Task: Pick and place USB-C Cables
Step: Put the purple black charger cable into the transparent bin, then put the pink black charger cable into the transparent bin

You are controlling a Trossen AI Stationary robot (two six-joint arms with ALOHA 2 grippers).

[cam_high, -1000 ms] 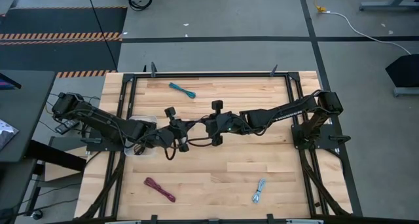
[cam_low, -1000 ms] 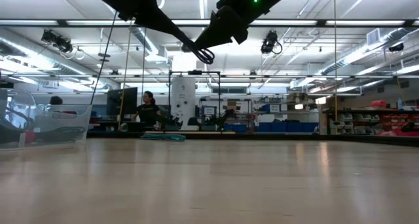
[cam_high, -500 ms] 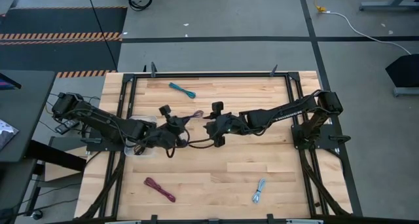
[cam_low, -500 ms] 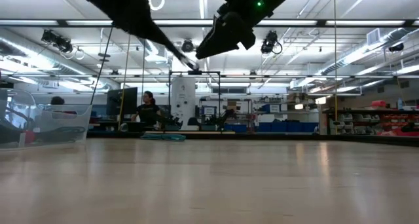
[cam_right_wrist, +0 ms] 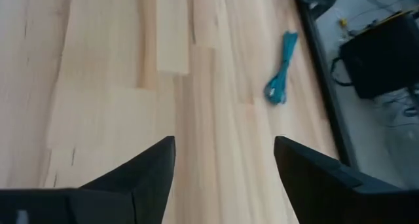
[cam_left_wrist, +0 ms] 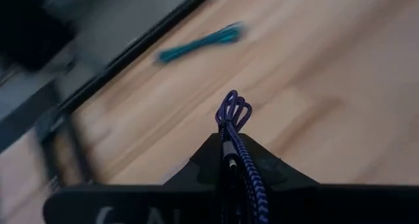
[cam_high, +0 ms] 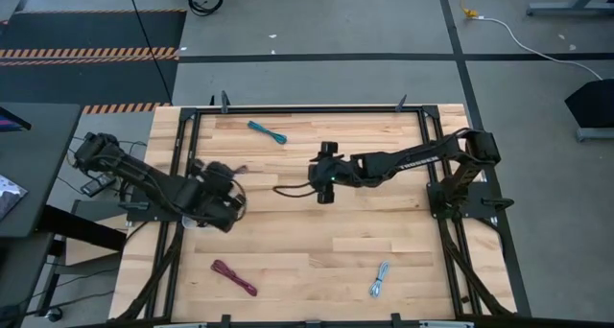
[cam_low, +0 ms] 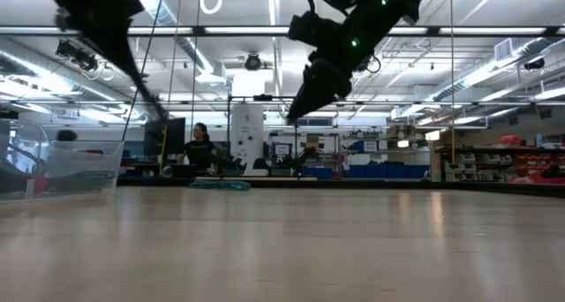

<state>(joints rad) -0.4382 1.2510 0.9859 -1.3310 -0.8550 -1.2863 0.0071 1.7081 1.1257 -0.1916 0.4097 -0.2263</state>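
Note:
My left gripper (cam_left_wrist: 230, 160) is shut on a purple USB-C cable bundle (cam_left_wrist: 234, 129) and hangs over the table's left half (cam_high: 230, 177). My right gripper (cam_right_wrist: 224, 160) stands open over the table's middle (cam_high: 322, 181), with nothing between its fingers. A teal cable (cam_high: 267, 131) lies flat near the far edge, ahead of both wrist cameras (cam_left_wrist: 200, 44) (cam_right_wrist: 280, 76). A maroon cable (cam_high: 233, 277) and a pale blue-grey cable (cam_high: 380, 280) lie flat near the front edge. My left gripper pinches the purple bundle between its two fingers, and the bundle runs lengthwise along them. Its looped end (cam_left_wrist: 234, 109) sticks out past the fingertips. The fingers slant downward toward the table's far side, and the bundle is held clear of the wood.
A clear plastic tub (cam_low: 79, 169) stands at the table's left side, partly under the left arm. A black metal frame (cam_high: 297, 110) runs round the tabletop. Bare wood lies between the two arms and the front cables.
The two grippers, close together a second ago, have drawn apart. My left gripper has swung toward the table's left edge and rolled over, carrying the purple bundle with it. My right gripper has opened and sunk a little toward the table.

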